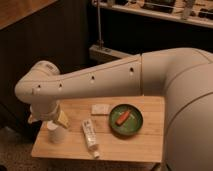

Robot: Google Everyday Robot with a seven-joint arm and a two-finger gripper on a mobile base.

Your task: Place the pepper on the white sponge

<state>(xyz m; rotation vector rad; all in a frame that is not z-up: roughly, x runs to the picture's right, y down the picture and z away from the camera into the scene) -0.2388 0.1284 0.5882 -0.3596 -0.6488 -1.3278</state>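
Camera view: the pepper (123, 118), slim and orange-red, is seen lying aslant inside the round green bowl (135, 129), which is set on the right half of a small wooden table (145, 142). The white sponge (100, 109), a flat pale pad, is laid just left of the bowl near the table's far edge, close to the bowl's rim but apart from the pepper. A white tube (90, 135) is stretched out in front of the sponge, one end pointed toward the table's near edge. Further left, a white cup (55, 134) is stood near the table's left end. The gripper (48, 120) is held just above that cup, well apart from both pepper and sponge; it is parted. The pale robot arm (100, 77) is stretched in from the right, across the table's far edge, and is bent downward at the wrist. A speckled floor (15, 150) is shown beneath the table's left corner.
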